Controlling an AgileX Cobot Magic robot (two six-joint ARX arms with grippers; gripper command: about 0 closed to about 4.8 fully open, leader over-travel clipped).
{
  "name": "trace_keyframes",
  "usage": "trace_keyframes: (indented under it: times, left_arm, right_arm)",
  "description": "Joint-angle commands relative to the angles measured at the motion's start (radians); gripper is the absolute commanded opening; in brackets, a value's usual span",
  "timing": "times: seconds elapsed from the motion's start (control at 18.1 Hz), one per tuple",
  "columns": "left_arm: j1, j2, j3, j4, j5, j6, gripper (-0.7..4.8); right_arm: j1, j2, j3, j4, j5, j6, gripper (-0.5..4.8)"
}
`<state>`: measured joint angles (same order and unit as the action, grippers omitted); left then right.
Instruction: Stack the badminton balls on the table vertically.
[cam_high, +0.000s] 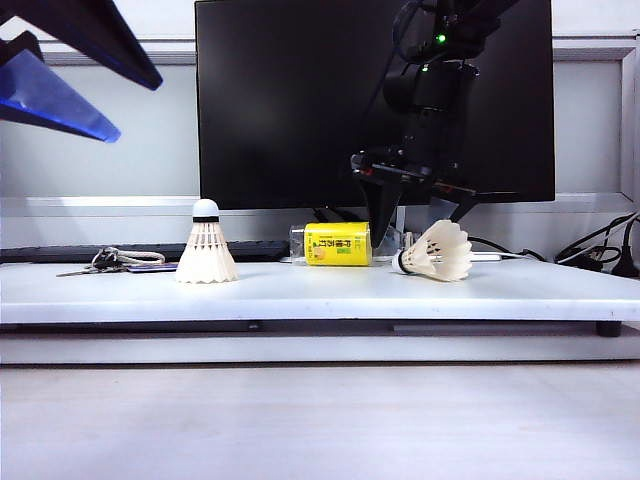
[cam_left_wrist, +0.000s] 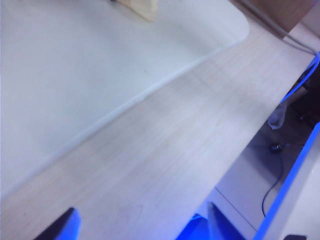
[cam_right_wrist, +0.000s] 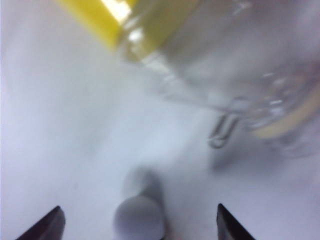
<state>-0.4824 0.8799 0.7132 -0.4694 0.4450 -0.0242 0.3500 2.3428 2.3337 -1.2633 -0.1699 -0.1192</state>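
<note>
shuttlecocks: two, upright (cam_high: 206, 245) and toppled (cam_high: 440, 251) (left hand (cam_left_wrist: 140, 225), right hand (cam_right_wrist: 137, 225) agape).

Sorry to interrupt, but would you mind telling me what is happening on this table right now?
A two-armed robot is about to stack two shuttlecocks. One shuttlecock stands upright on the white table; the other shuttlecock lies on its side beside a yellow-labelled bottle. The right hand hangs open just above the lying one, whose cork tip sits between its fingers. The left hand is open, up high and away, holding nothing.
</note>
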Motion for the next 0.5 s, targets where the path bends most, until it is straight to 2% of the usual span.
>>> trace_keyframes:
  times: [0.06, 0.22, 0.5]
  left_arm:
    - [0.000, -0.002, 0.004, 0.016, 0.041, -0.003, 3.41]
    - [0.000, -0.002, 0.004, 0.014, 0.057, -0.003, 3.41]
    - [0.000, -0.003, 0.004, -0.004, 0.058, -0.003, 3.41]
  right_arm:
    - [0.002, 0.000, 0.006, -0.021, -0.010, -0.042, 3.86]
    - [0.002, 0.005, 0.006, -0.019, -0.007, -0.065, 3.53]
    - [0.002, 0.026, 0.006, -0.020, -0.008, -0.068, 3.43]
